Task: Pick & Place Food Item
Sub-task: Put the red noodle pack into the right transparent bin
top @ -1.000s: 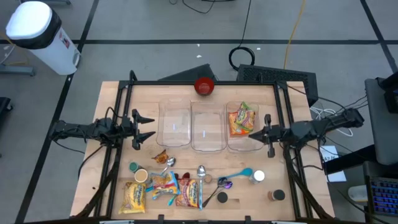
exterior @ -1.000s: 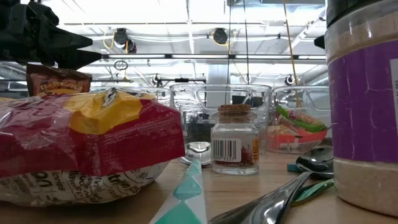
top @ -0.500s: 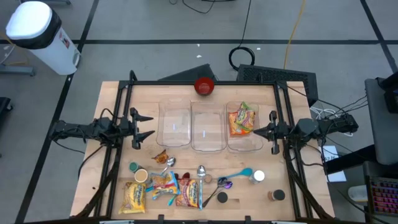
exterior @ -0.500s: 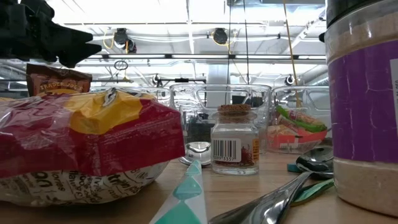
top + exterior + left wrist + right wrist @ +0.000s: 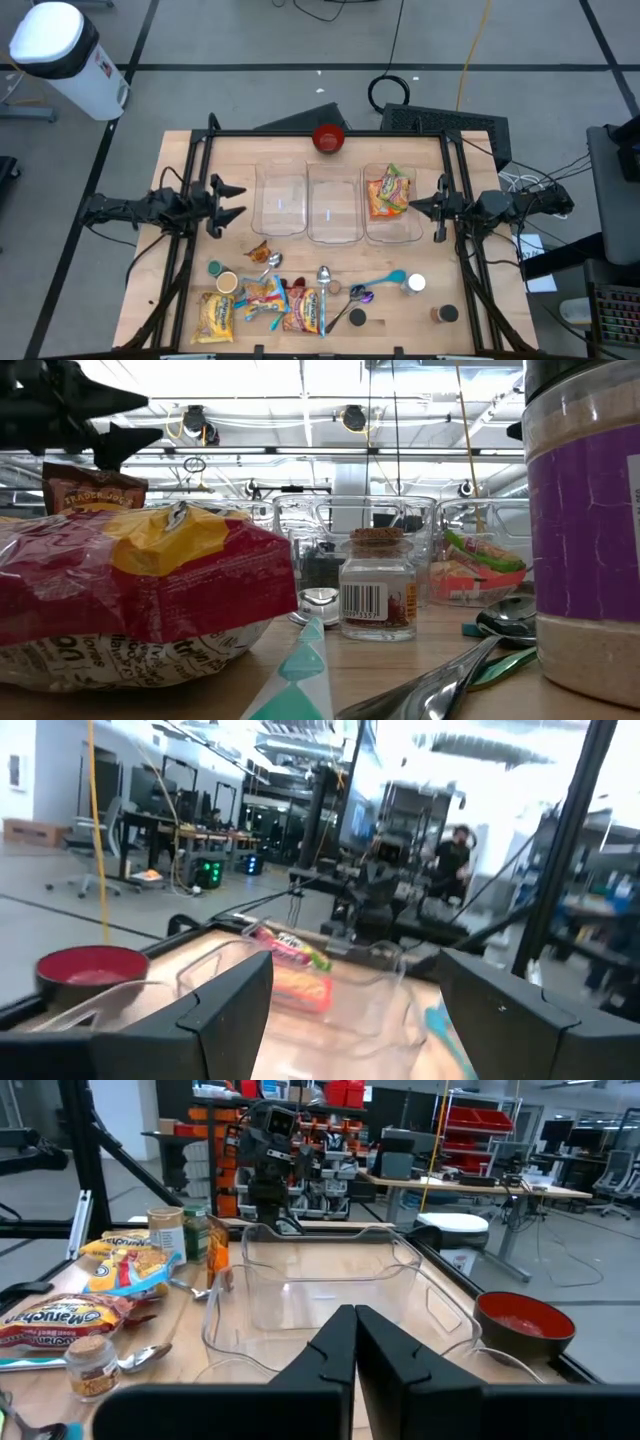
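Wooden table [image 5: 190,160] under a black frame, grey floor around, seen from above; three clear bins in a row at centre, the right bin [image 5: 392,208] holding two bagged snacks [image 5: 389,192]; red bowl [image 5: 328,138] at the far edge; noodle packets [image 5: 262,305], spoons and jars strewn along the near edge; left gripper [image 5: 232,199] spread open, empty, just left of the left bin; right gripper [image 5: 420,207] shut, empty, at the right bin's right wall. Best handled, as a judgement, by swinging the open left gripper near-ward over one packet, descending straight and closing across its narrow width. Low view: red-and-yellow noodle packet [image 5: 140,595] close at near left, small spice jar [image 5: 377,590] at centre, bins behind. Left wrist view: fingers wide apart, bins and right arm beyond. Right wrist view: fingers pressed together, middle bin ahead. Against one second earlier: right gripper shifted slightly rightward and toward the far edge; left gripper nearly unmoved, raised slightly in the low view.
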Controlling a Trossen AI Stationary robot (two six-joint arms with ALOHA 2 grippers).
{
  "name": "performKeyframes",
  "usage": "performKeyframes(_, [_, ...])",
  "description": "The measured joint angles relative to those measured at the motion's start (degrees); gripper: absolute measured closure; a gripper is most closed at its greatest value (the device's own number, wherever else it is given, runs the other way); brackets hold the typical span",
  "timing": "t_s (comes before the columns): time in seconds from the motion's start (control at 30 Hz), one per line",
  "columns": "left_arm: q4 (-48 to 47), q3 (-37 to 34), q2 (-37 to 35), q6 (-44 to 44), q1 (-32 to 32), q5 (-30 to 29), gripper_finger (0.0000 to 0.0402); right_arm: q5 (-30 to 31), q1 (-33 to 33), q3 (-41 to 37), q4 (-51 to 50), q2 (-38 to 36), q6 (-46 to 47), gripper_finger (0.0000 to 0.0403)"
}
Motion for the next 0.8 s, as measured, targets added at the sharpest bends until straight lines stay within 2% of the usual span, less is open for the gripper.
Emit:
performKeyframes(0.2, [3.41,0.00,-0.02,-0.84,0.00,-0.38,0.0117,-0.02,0.00,0.00,0.02,0.00,0.00,0.0403])
performKeyframes(0.47, [3.64,0.02,0.00,-1.11,0.00,-5.88,0.0117,-0.02,0.00,0.00,0.02,0.00,-0.01,0.0403])
performKeyframes(0.5, [3.73,0.00,-0.02,-2.21,0.00,-5.92,0.0117,-0.02,0.00,0.00,0.02,0.00,0.00,0.0403])
performKeyframes(0.57, [4.31,0.00,0.00,-9.88,0.00,-5.99,0.0117,-0.02,0.00,0.00,0.02,0.00,-0.01,0.0403])
performKeyframes(0.67, [6.78,0.02,0.40,-19.04,0.01,-0.74,0.0117,-0.02,0.00,0.00,0.02,0.02,-0.01,0.0403])
performKeyframes(0.73, [9.99,-0.02,1.77,-20.00,-0.52,6.05,0.0117,-0.04,0.00,0.00,0.02,0.02,0.00,0.0403])
performKeyframes(0.8, [14.59,0.66,4.81,-18.84,-1.67,8.41,0.0117,-0.03,0.00,0.00,0.03,0.02,-0.02,0.0403])
